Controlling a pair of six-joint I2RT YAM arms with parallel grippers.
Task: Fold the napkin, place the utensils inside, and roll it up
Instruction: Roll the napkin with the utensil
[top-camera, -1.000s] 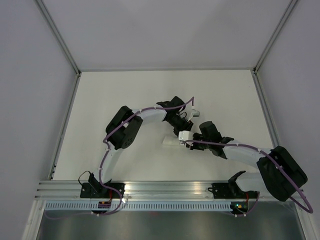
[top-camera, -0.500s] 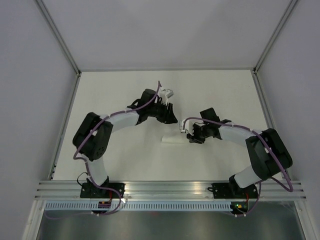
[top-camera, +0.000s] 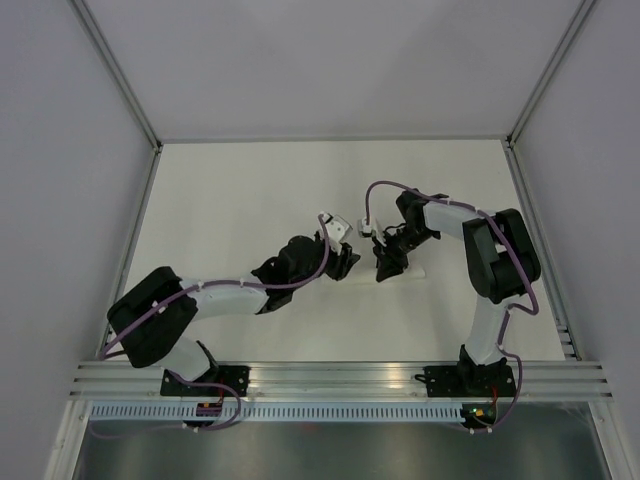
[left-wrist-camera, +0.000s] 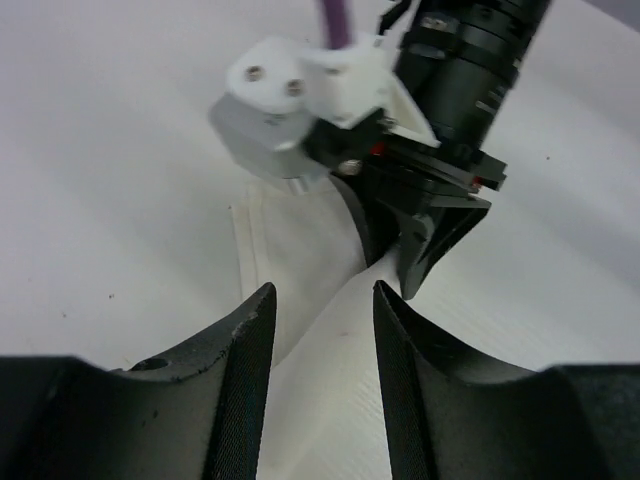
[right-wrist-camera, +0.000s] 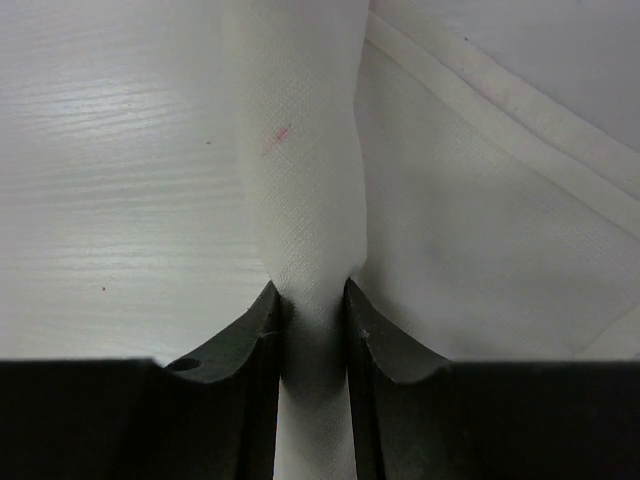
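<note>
The napkin (top-camera: 415, 273) is a slim white roll with a loose flat flap beside it, lying at the table's middle right. My right gripper (top-camera: 383, 268) is shut on the roll (right-wrist-camera: 305, 150) and pinches it narrow between its fingers (right-wrist-camera: 262, 330). My left gripper (top-camera: 348, 260) faces it from the left, open. In the left wrist view the roll (left-wrist-camera: 330, 370) runs between the left gripper's fingers (left-wrist-camera: 245, 350) without being squeezed. The right gripper (left-wrist-camera: 415, 250) shows there clamped on the roll's far end. The knife is hidden.
The white table (top-camera: 230, 190) is walled by grey panels at the back and sides. A metal rail (top-camera: 330, 375) with both arm bases runs along the near edge. The napkin's flat flap (right-wrist-camera: 480, 230) spreads to the right of the roll.
The napkin now reaches farther right on the table. My right gripper stayed about where it was. My left arm rose and brought its gripper in from the far side toward the roll.
</note>
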